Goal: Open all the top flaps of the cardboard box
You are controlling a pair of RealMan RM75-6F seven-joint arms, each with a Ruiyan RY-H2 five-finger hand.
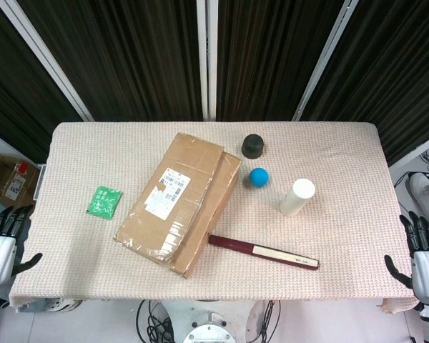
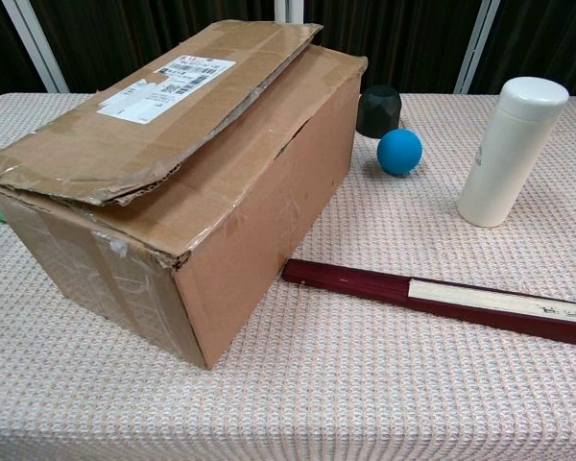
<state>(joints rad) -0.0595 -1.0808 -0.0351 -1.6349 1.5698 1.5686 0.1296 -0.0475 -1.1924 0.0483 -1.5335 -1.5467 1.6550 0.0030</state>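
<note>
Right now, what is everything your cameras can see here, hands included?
cardboard box: one, brown, table middle, top flaps down
green packet: one, left of the box
black cup: one, behind the box's right side
blue ball: one, in front of the cup
white bottle: one, upright, right of the ball
folded fan: one, dark red and cream, by the box's near corner
table: one, beige woven cloth
left hand: off the table's left edge, holding nothing
right hand: off the right edge, holding nothing

Lab: curtained backdrop (image 1: pixel 143 50), cloth-covered test table (image 1: pixel 343 143).
</note>
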